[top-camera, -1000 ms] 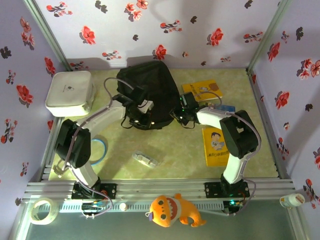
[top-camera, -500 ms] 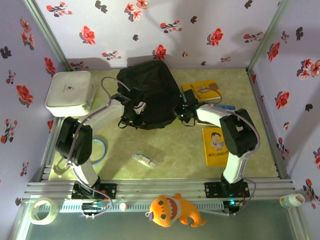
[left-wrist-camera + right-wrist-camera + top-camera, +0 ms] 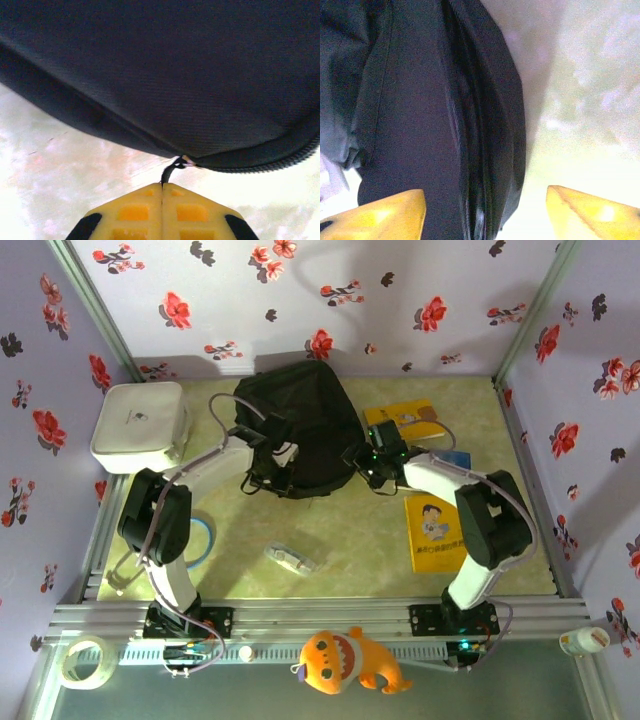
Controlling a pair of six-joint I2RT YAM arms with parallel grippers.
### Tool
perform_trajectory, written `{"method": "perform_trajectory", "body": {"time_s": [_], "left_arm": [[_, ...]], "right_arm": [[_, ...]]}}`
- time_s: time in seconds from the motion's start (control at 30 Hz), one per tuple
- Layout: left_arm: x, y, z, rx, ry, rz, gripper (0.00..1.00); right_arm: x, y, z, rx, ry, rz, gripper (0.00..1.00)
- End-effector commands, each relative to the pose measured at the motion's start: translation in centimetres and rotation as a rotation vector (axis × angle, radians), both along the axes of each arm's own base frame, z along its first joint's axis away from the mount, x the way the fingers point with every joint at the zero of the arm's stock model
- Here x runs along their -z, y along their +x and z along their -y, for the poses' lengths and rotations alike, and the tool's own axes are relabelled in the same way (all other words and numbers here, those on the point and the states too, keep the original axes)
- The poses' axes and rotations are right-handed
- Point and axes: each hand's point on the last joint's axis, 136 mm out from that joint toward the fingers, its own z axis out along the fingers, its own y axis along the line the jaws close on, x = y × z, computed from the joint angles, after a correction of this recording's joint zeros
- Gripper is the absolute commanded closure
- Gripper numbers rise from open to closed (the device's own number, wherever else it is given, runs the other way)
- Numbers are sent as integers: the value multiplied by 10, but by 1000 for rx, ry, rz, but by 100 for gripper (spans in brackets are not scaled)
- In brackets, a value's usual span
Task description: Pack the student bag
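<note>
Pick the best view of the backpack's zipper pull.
Left wrist: the zipper pull sits close, pinched in the shut left pincer. From the top it is too small to see; right wrist shows the backpack side-on.

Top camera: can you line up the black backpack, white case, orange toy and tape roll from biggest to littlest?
1. black backpack
2. white case
3. orange toy
4. tape roll

The case and toy look fairly close: the toy is longer but thinner.
</note>
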Motion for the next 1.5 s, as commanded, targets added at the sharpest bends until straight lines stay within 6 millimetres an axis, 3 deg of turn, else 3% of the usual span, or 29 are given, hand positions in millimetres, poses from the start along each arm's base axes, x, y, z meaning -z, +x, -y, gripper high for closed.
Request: {"method": "perform_trajectory", "body": {"time_s": [0.0,0.27,0.4,0.6,0.83,0.93,1.27,1.47], "left_arm": [[-9,-2,29,46,-100,0,100],[-14,-15,69,74,-225,-25,100],[-15,-19,72,80,-228,-26,100],[-8,-21,52,80,-132,-10,100],[3,-11,0,19,92,36,100],[3,-4,-12,-10,129,58,100],[16,35,-6,-73,98,99,100],[21,41,-6,-72,89,96,100]], "right_arm": [[-9,-20,-18,30,99,-50,31],[4,-31,-39,54,158,-112,32],[10,-27,-38,58,145,-109,38],[18,-23,-31,63,83,-99,53],[26,-24,-11,79,-37,-90,68],[25,-24,-3,84,-72,-82,72],[22,-21,11,95,-152,-55,81],[24,-22,18,96,-198,-55,88]]}}
